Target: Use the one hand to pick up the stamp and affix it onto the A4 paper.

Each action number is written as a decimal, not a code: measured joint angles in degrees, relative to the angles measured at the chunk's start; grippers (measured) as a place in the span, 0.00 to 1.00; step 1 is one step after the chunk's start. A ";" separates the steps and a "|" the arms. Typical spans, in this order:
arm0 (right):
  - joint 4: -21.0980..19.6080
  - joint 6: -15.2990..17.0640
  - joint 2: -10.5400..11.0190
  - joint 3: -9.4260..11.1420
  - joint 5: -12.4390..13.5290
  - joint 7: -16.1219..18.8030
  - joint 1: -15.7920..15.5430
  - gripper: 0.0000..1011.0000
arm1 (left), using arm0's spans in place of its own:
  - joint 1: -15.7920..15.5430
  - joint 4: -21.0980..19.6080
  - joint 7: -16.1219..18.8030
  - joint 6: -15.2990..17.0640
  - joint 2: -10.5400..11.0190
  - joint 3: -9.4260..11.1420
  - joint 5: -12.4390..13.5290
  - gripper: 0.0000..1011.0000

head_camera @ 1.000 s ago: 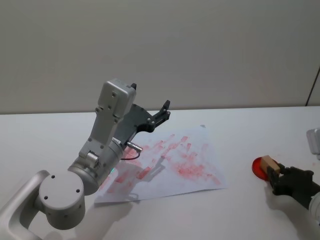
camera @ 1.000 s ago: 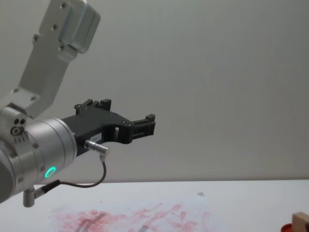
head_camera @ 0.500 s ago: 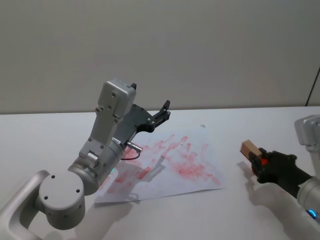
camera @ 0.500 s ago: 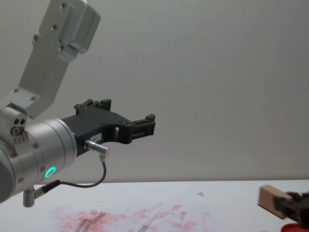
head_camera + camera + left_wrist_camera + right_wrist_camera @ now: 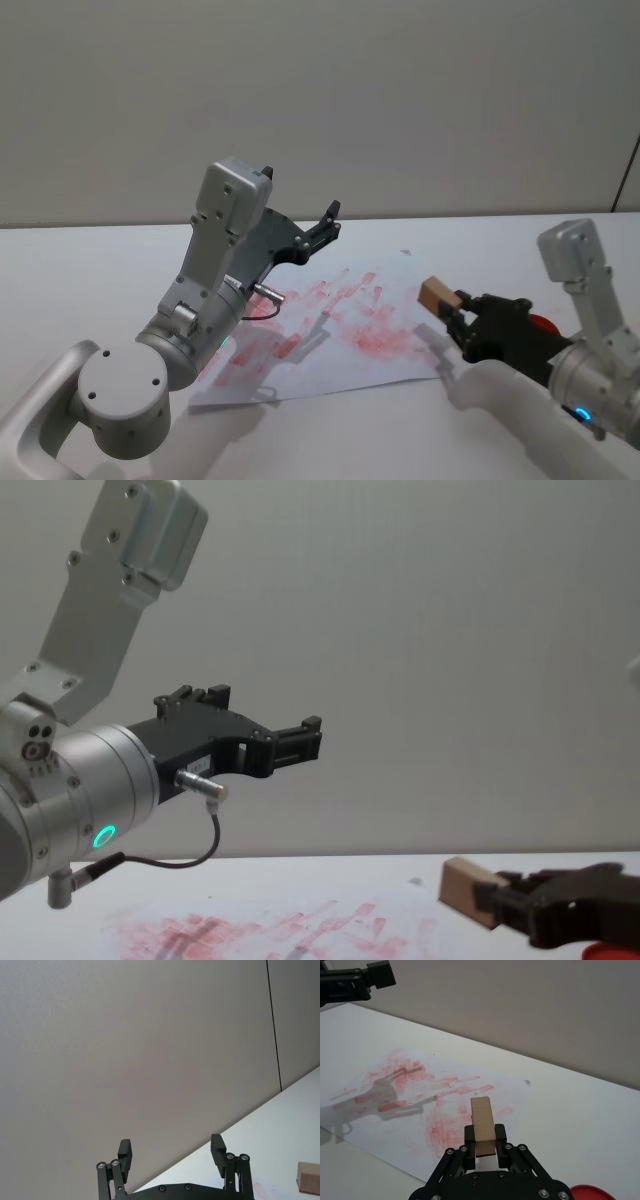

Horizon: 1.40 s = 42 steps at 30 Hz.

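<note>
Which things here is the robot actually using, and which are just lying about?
In use: black two-fingered right gripper, shut on the small tan wooden stamp; white red-smudged A4 paper.
Lying about: red round pad; open left gripper, idle, raised above the paper.

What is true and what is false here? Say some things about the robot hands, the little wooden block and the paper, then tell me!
The right gripper holds the stamp. True.
The stamp is pressed onto the A4 paper. False: it is held in the air.
The left gripper is open and empty. True.
The A4 paper is clean. False: red ink marks cover it.
The red pad lies on the paper. False: it lies on the table beside it.
</note>
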 joint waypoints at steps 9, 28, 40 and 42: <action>3.96 2.73 -1.87 -1.14 -0.01 3.29 2.59 0.22 | 0.00 0.00 0.00 0.00 0.00 0.00 0.00 0.99; 11.28 7.62 -5.37 -3.13 -0.84 3.99 7.03 0.22 | 0.00 0.00 0.00 0.00 0.00 0.00 0.00 0.99; 12.19 6.45 -5.80 -3.65 -1.81 3.77 7.88 0.22 | 0.00 0.00 0.00 0.00 0.00 0.00 0.00 0.99; 11.61 5.86 -5.63 -3.54 -1.89 3.57 7.88 0.22 | 0.00 0.00 0.00 0.00 0.00 0.00 0.00 0.99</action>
